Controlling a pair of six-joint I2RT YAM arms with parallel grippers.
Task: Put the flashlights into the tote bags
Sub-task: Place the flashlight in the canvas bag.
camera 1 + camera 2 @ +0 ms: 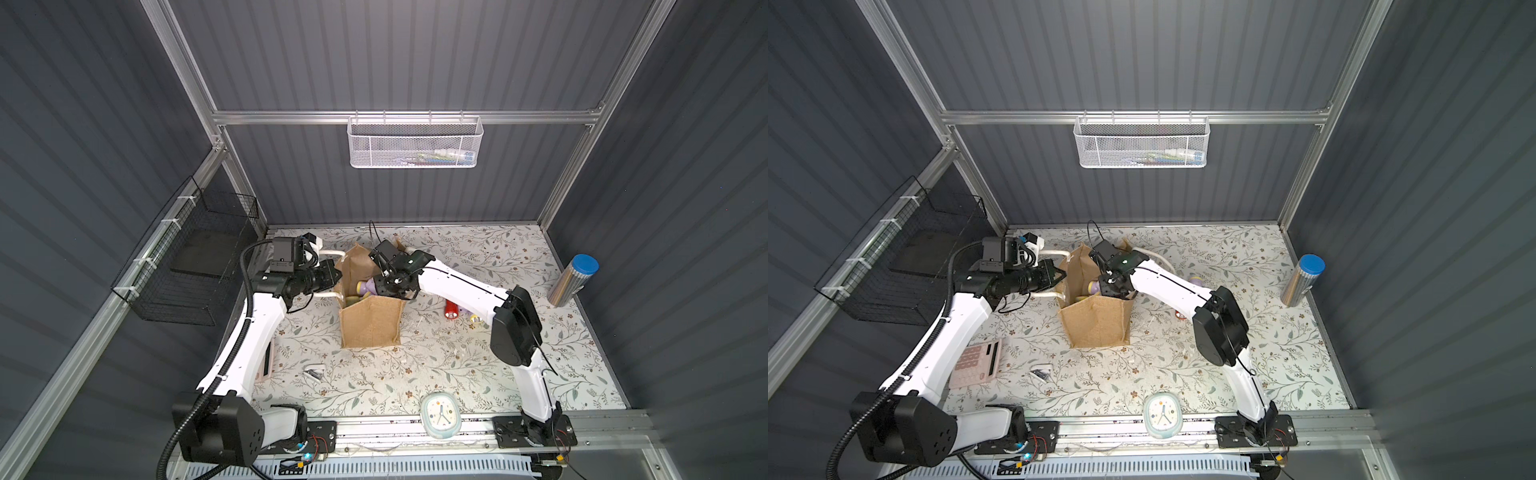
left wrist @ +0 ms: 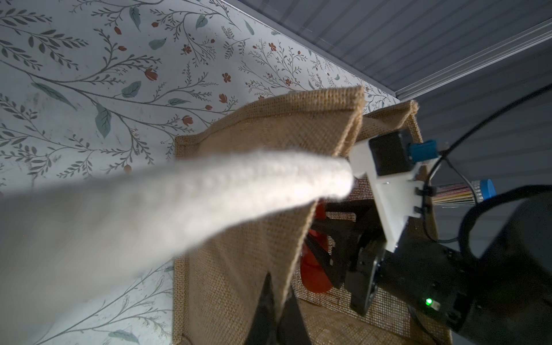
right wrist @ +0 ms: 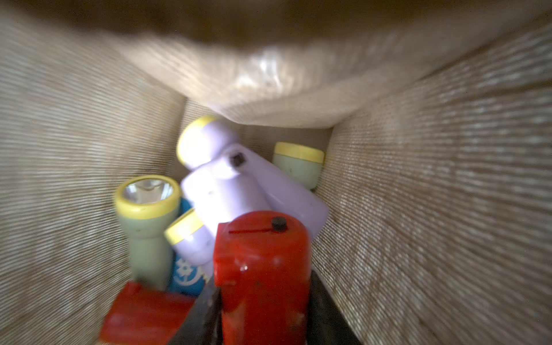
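The bag (image 1: 371, 322), standing toward the far edge of the desk (image 1: 457, 357), is being pinched at its rim by the outstretched left tool (image 1: 334, 275). A red flashlight (image 3: 263, 263) is being gripped inside it by the down-bent right tool (image 3: 264, 312).

Counter (image 1: 478, 374): pale covering printed with leafy twigs and small red flowers; dark ribbed walls on three sides.
White mesh basket (image 1: 415, 143): hangs from the metal rail on the back wall; a few coloured items lie inside, too small to tell.
Black wire basket (image 1: 187, 266): fixed to the left wall rail with white ties.
Silver cylinder (image 1: 575, 280): blue cap, stands at the counter's right edge by the wall.
Clock (image 1: 440, 415): pale rounded frame, white face up, at the front edge.
Pink calculator (image 1: 978, 361): lies flat, front left.
Small silvery object (image 1: 314, 372): just beside the calculator; kind unclear.
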